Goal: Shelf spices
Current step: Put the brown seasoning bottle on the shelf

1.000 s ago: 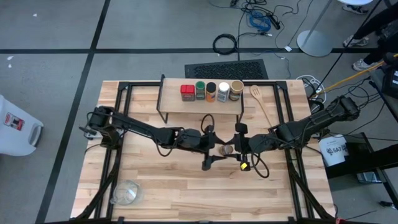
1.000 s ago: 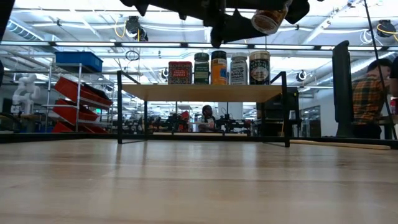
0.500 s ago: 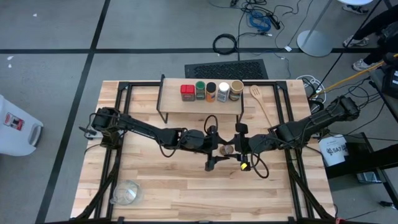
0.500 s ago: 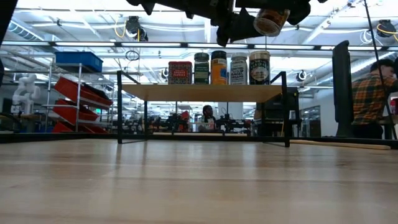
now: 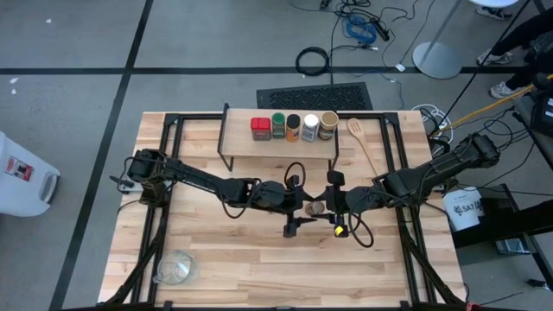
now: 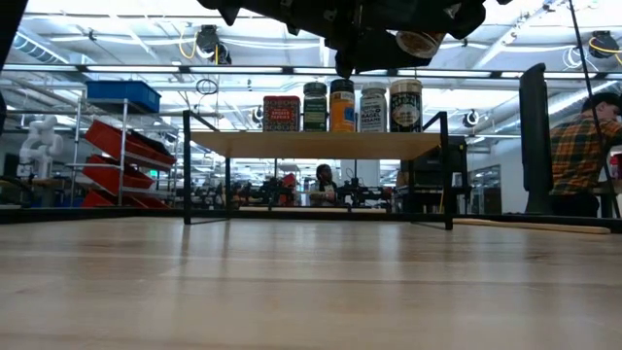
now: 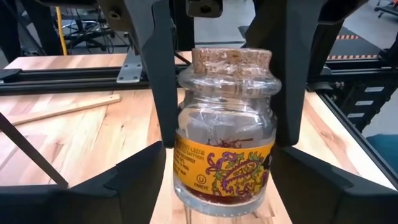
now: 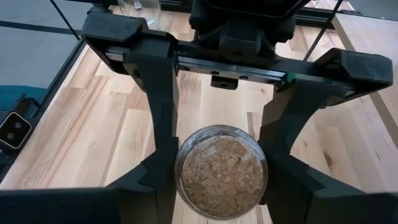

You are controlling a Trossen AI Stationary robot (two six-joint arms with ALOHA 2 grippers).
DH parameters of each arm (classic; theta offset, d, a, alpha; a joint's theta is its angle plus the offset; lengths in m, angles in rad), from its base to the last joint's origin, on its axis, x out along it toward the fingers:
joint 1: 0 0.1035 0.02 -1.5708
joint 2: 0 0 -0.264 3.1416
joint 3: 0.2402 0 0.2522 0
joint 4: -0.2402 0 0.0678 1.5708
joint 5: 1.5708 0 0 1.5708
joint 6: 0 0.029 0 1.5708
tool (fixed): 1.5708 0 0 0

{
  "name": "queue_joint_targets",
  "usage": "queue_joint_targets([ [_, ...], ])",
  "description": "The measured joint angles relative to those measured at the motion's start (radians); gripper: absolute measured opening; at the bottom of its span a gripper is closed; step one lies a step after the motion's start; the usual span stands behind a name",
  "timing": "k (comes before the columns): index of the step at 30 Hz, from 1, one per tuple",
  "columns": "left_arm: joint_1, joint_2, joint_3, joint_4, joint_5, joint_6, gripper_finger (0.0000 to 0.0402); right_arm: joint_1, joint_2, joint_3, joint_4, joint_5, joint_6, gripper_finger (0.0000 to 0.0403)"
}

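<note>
Five spice containers [image 5: 294,127] stand in one row on the light wooden shelf [image 5: 281,147]. A sixth, a cork-lidded glass jar [image 7: 225,134], hangs above mid-table: right gripper [image 5: 333,206] clamps it; left gripper [image 5: 295,206] straddles it, fingers spread.

A clear glass spice jar with a cork lid and yellow label [image 7: 225,140] hangs tilted above the table's middle (dark red contents at its base). 5 more containers stand in 1 row on the low wooden plank shelf on black legs [image 5: 278,147]: a red square tin [image 5: 259,128], then 4 jars.
</note>
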Motion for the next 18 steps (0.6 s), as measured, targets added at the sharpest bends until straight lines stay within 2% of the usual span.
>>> queue_joint_targets([
  [10, 0.000, 0.000, 0.000, 0.002, -0.003, -0.003, 0.0228, 0.000, 0.000, 0.000, 0.000, 0.000, 0.000, 0.0173],
  [14, 0.000, 0.000, 0.000, 0.001, -0.003, 0.000, 0.0204, 0.000, 0.000, 0.000, 0.000, -0.002, 0.004, 0.0189],
  [18, 0.000, 0.000, 0.000, 0.002, -0.003, -0.005, 0.0196, 0.000, 0.000, 0.000, 0.000, 0.000, 0.011, 0.0205],
])
